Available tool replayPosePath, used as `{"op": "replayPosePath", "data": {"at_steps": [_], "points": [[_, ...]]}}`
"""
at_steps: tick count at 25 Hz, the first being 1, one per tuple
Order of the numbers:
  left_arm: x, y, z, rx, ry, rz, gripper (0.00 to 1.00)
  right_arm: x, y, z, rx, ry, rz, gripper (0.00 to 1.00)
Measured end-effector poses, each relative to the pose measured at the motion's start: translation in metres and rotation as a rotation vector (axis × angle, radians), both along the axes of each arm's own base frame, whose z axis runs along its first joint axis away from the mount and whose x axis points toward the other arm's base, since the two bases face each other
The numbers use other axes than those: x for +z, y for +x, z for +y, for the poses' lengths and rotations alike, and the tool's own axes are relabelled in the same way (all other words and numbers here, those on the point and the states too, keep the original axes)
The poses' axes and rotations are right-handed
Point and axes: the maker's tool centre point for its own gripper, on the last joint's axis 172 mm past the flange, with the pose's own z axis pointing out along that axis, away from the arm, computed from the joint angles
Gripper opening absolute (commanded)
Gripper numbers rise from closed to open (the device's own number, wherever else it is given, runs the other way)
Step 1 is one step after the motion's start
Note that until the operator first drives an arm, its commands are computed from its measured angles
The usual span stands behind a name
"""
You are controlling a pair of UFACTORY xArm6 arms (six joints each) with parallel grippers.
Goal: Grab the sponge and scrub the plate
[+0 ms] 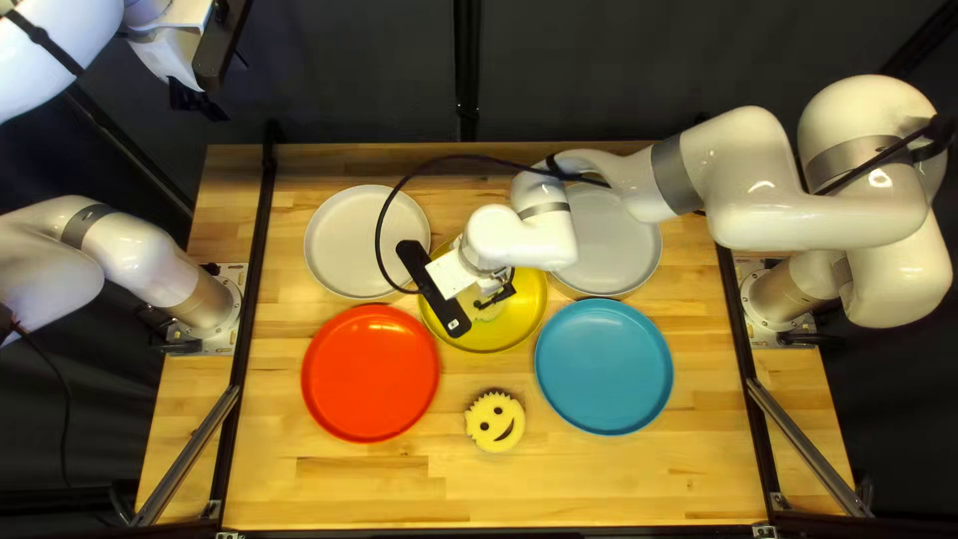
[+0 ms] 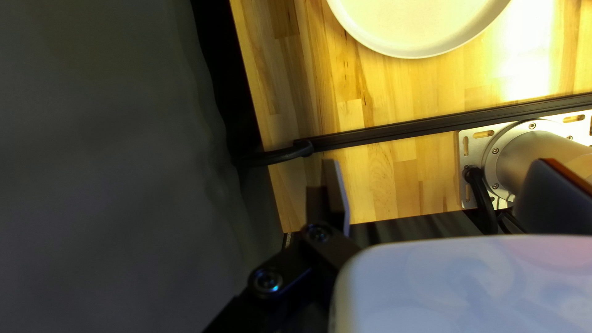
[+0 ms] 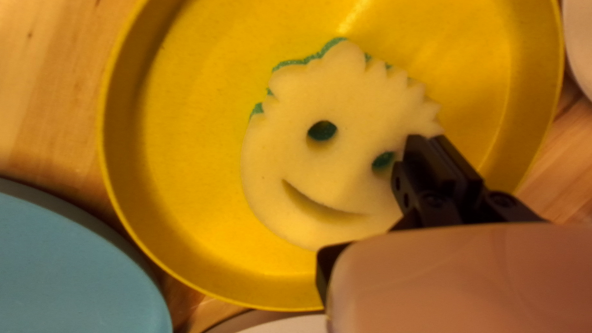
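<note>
Grasping the sponge (image 3: pixel 351 163) inside the yellow plate (image 3: pixel 179 154) is judged pending: the right gripper (image 3: pixel 427 140), closed on nothing, should be opened around its edge.

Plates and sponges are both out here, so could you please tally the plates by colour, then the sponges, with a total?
Pale grey plates: 2
Yellow plate: 1
Red plate: 1
Blue plate: 1
Sponges: 2
Total: 7
</note>
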Motion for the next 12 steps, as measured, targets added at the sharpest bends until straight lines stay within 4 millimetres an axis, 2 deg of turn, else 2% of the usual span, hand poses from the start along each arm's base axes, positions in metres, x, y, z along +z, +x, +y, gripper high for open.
{"op": "replayPosePath", "data": {"at_steps": [6, 12], "points": [[0.0, 0.0, 0.0, 0.0, 0.0, 0.0, 1.0, 0.006, -0.003, -0.027, -0.013, 0.0, -0.003, 0.0], [0.0, 0.0, 0.0, 0.0, 0.0, 0.0, 1.0, 0.031, -0.013, -0.041, -0.045, 0.004, -0.016, 0.0]]}}
